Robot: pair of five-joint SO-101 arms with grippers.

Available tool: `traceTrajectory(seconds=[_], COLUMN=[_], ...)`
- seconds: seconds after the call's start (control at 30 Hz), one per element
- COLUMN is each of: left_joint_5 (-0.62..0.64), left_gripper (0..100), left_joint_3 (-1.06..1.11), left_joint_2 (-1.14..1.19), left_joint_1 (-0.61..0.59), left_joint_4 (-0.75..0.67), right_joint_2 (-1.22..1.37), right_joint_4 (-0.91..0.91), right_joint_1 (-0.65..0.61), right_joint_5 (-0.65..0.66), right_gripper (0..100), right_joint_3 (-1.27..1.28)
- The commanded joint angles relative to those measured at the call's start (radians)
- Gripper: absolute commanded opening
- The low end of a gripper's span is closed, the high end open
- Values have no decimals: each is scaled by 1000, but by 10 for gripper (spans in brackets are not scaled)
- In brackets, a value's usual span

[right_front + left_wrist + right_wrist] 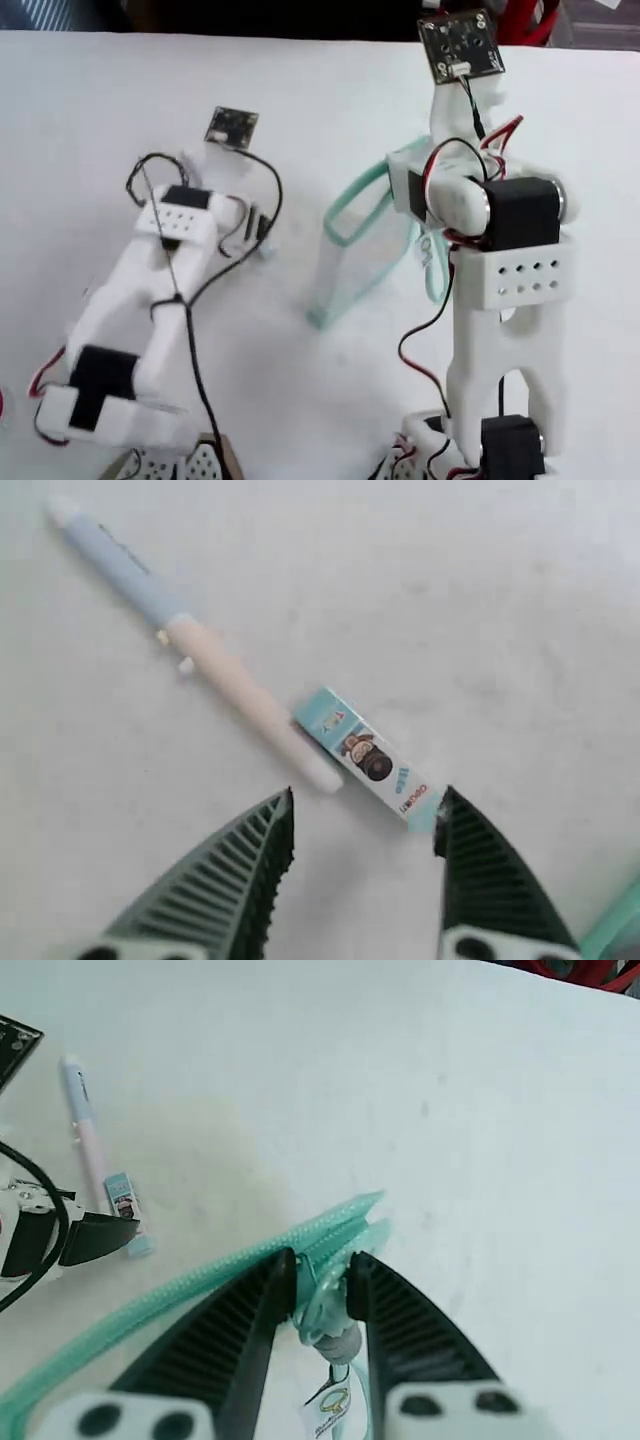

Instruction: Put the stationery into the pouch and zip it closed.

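Note:
A pen (pixel 200 665) with a blue and pink barrel lies on the white table. A small teal eraser box (pixel 370 755) lies right beside its tip. My left gripper (pixel 365 800) hangs open just above them, one finger near the pen's tip and the other at the eraser's end. The clear pouch (pixel 365 245) with its teal zipper edge hangs between the arms. My right gripper (pixel 320 1265) is shut on the pouch's zipper (pixel 200 1280) near its end. The right wrist view also takes in the pen (pixel 85 1130), the eraser (pixel 128 1210) and the left gripper's fingers (pixel 90 1240).
The left arm (pixel 150 290) stretches over the table's left half, trailing black cables. The right arm (pixel 505 270) stands tall by the pouch. A red object (pixel 520 20) sits beyond the far edge. The bare white table (pixel 80 120) spreads out at the far left.

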Motion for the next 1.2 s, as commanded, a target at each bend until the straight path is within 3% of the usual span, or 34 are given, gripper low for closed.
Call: traceTrajectory(seconds=[0.0, 0.37, 0.5, 0.67, 0.8, 0.97, 1.17], left_joint_5=[103, 336, 344, 336, 304, 304, 262], left_gripper=[247, 199, 177, 44, 37, 24, 24], left_joint_3=[-149, -433, -506, -578, -586, -617, -715], left_joint_2=[84, 398, 475, 510, 524, 438, 101], left_joint_1=[-2, 1, 1, 2, 12, 25, 33], left_joint_4=[74, 160, 213, 235, 235, 347, 508], right_joint_2=[13, 13, 13, 13, 12, 8, 5], right_joint_4=[1, 7, 2, 5, 5, -35, -56], right_joint_1=[-5, -5, -5, -5, -5, -5, -5], right_joint_5=[12, 12, 12, 12, 12, 12, 12], right_gripper=[67, 67, 67, 67, 67, 67, 67], right_joint_3=[11, 12, 12, 12, 25, 75, 87])
